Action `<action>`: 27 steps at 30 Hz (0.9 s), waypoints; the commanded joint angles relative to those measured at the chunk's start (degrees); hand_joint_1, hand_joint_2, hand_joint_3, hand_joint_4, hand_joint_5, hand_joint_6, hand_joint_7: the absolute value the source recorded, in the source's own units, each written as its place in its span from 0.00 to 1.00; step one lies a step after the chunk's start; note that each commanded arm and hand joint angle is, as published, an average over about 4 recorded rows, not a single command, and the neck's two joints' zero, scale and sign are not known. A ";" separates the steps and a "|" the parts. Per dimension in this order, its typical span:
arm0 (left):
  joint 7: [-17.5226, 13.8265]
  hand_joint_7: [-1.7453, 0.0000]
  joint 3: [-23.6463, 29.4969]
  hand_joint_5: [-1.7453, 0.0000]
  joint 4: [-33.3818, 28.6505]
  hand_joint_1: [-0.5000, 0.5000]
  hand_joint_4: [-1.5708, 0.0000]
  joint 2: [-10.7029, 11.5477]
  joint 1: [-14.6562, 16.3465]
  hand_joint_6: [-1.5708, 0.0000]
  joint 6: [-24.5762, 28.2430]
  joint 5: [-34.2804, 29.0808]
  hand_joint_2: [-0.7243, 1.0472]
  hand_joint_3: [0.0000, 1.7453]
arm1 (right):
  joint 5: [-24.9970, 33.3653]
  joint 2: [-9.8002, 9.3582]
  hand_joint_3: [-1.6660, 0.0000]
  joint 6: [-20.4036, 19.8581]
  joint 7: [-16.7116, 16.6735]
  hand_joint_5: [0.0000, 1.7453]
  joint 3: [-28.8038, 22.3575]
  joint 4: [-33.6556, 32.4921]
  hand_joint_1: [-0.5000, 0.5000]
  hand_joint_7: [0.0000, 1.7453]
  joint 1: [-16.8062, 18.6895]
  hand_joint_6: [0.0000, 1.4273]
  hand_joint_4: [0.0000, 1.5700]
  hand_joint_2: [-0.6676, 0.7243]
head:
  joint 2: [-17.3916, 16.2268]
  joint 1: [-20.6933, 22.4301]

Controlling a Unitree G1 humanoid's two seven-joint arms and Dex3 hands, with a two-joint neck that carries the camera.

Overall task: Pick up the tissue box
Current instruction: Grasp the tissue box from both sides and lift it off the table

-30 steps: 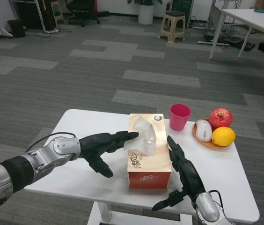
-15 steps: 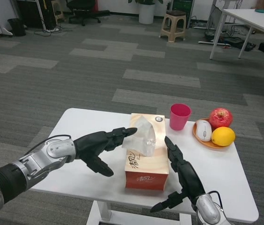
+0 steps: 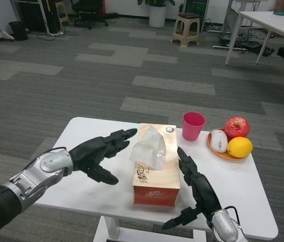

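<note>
The left hand (image 3: 95, 153) and right hand (image 3: 196, 187) are held with fingers spread, gripping nothing, on either side of the tissue box (image 3: 154, 172) (a tissue protrudes), which is stood mid-table (image 3: 91, 131). An apple (image 3: 237, 127), lemon (image 3: 239, 146) and mouse (image 3: 219, 139) are contained in the dish (image 3: 223, 154).

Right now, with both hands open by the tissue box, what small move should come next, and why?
Probably bring the left hand inward to the tissue box's left side. The right hand already sits close against the right side, while the left hand hangs apart, fingers spread, holding nothing. The box needs pressure from both sides before lifting.
</note>
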 commanded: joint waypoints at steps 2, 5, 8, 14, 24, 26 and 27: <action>-0.14 1.00 3.00 1.00 3.16 1.00 1.00 -1.50 0.80 1.00 -0.05 0.21 0.95 0.04 | 0.14 -0.38 0.92 -0.77 0.41 0.00 -2.34 -0.06 0.04 0.00 0.11 0.00 0.02 0.45 | -0.03 -0.04; -0.03 1.00 4.07 1.00 4.79 1.00 1.00 -2.18 0.89 1.00 -0.25 0.21 0.95 0.03 | 0.14 -0.35 0.90 -0.77 0.46 0.00 -3.33 0.01 0.04 0.00 0.18 0.00 0.02 0.45 | -0.04 -0.01; 0.11 1.00 5.00 1.00 6.90 1.00 1.00 -3.10 0.93 1.00 -1.00 0.19 0.95 0.00 | 0.14 -0.40 0.90 -0.79 0.46 0.00 -4.47 0.18 0.04 0.00 0.18 0.00 0.02 0.45 | -0.04 0.01; 1.25 1.00 5.74 1.00 12.04 1.00 1.00 -5.21 0.62 1.00 -2.93 0.30 0.95 0.00 | 0.05 -0.13 0.90 -0.85 1.20 0.00 -7.32 1.90 0.04 0.00 0.18 0.00 0.02 0.45 | 0.19 0.07; 2.66 1.00 4.29 1.00 17.31 1.00 1.00 -8.07 -1.91 1.00 -4.67 4.67 0.95 0.03 | 0.05 2.28 0.90 -0.59 3.01 0.00 -7.87 10.22 0.04 0.00 -4.70 0.00 0.02 0.45 | 0.09 0.11; 2.90 1.00 4.03 1.00 18.12 1.00 1.00 -8.68 -2.34 1.00 -4.91 5.59 0.96 0.03 | 0.08 2.70 0.90 -0.55 3.07 0.00 -6.69 12.31 0.04 0.00 -6.28 0.00 0.02 0.45 | 0.09 0.11; 3.01 1.00 3.90 1.00 18.59 1.00 1.00 -9.03 -2.59 1.00 -5.04 6.10 0.98 0.01 | 0.10 2.90 0.90 -0.50 3.09 0.00 -5.96 13.37 0.04 0.00 -7.12 0.00 0.02 0.45 | 0.09 0.11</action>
